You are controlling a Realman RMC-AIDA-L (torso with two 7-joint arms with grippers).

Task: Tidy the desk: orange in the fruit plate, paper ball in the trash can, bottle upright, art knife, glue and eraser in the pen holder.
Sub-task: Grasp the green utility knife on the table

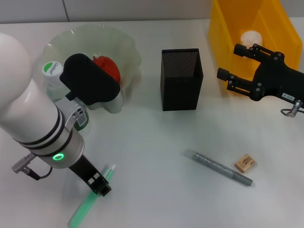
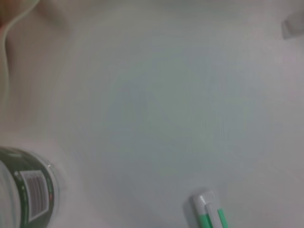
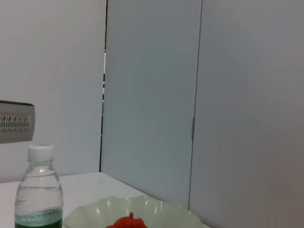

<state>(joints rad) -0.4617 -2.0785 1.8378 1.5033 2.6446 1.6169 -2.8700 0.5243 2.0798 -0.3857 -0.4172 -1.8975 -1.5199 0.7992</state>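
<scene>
The orange [image 1: 108,66] lies in the pale-green fruit plate [image 1: 128,45]. The bottle [image 1: 51,69] stands upright beside the plate, partly behind my left arm. The paper ball [image 1: 251,37] lies inside the yellow trash can [image 1: 223,33]. My right gripper [image 1: 231,62] is open and empty, hovering at the can's near-left side. My left gripper [image 1: 97,184] is low at the front left, right by a green art knife [image 1: 90,202] lying on the table. A grey glue stick [image 1: 218,167] and the tan eraser [image 1: 245,162] lie at the front right. The black mesh pen holder [image 1: 181,78] stands in the middle.
The left wrist view shows the bottle's base [image 2: 28,190], the art knife's end [image 2: 209,216] and the plate's rim [image 2: 14,28]. The right wrist view shows the bottle [image 3: 40,190], the plate [image 3: 152,209] and the orange [image 3: 128,222] against a wall.
</scene>
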